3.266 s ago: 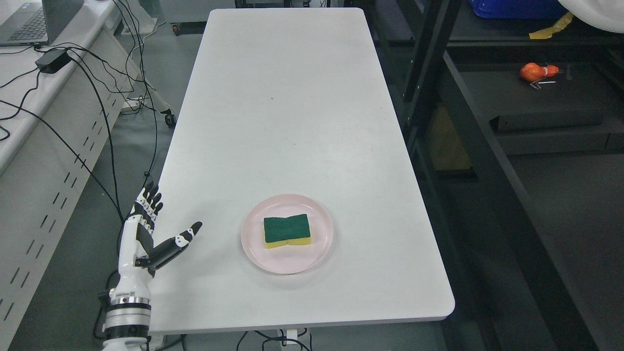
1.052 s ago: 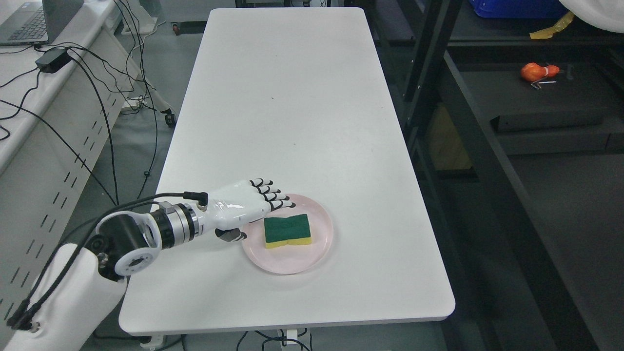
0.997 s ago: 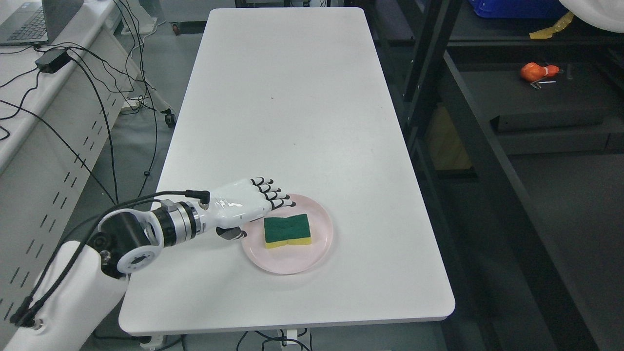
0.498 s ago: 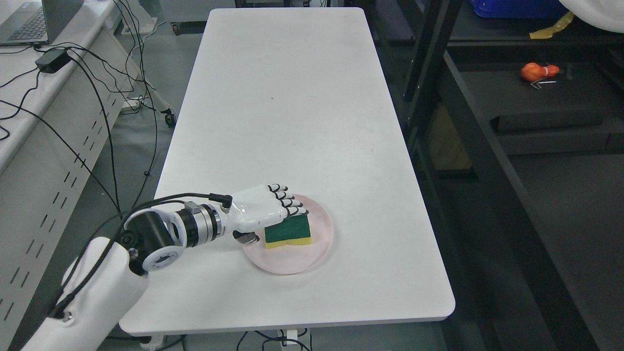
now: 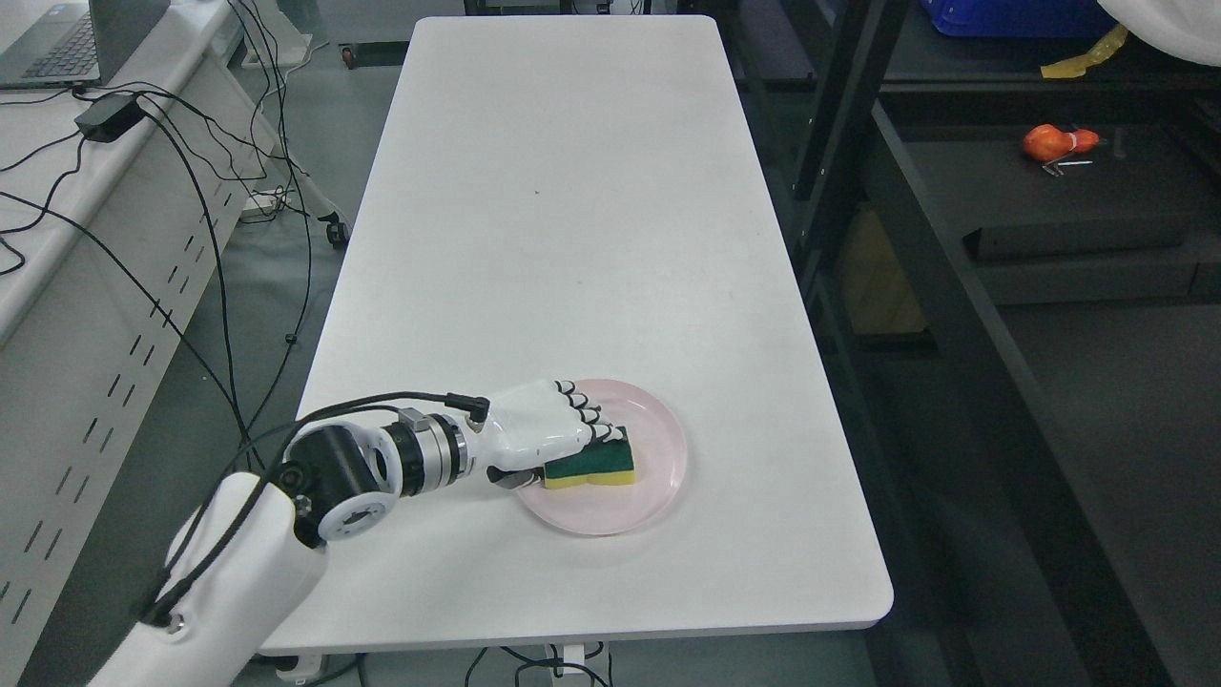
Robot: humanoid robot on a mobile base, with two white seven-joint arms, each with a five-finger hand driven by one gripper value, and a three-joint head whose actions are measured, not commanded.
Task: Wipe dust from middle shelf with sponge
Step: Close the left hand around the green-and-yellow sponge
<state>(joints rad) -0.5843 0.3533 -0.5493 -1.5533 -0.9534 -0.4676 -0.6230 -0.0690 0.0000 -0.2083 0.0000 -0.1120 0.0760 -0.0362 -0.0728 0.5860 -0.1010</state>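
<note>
You had the left hand [image 5: 540, 434] low in the frame, just left of centre, its arm coming in from the lower left corner, the fingers [image 5: 593, 426] draped over the left part of the sponge [image 5: 599, 460] and the thumb at its left end; whether they were truly clamped on it I could not tell. The green-topped yellow sponge lay on the pink plate [image 5: 658, 487] near the front edge of the white table [image 5: 572, 210]. The dark shelf rack [image 5: 916, 248] stood along the right side of the frame.

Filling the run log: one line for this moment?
phase: grasping | left hand: closing over sponge | sponge: on pink plate | shelf: not wiped
</note>
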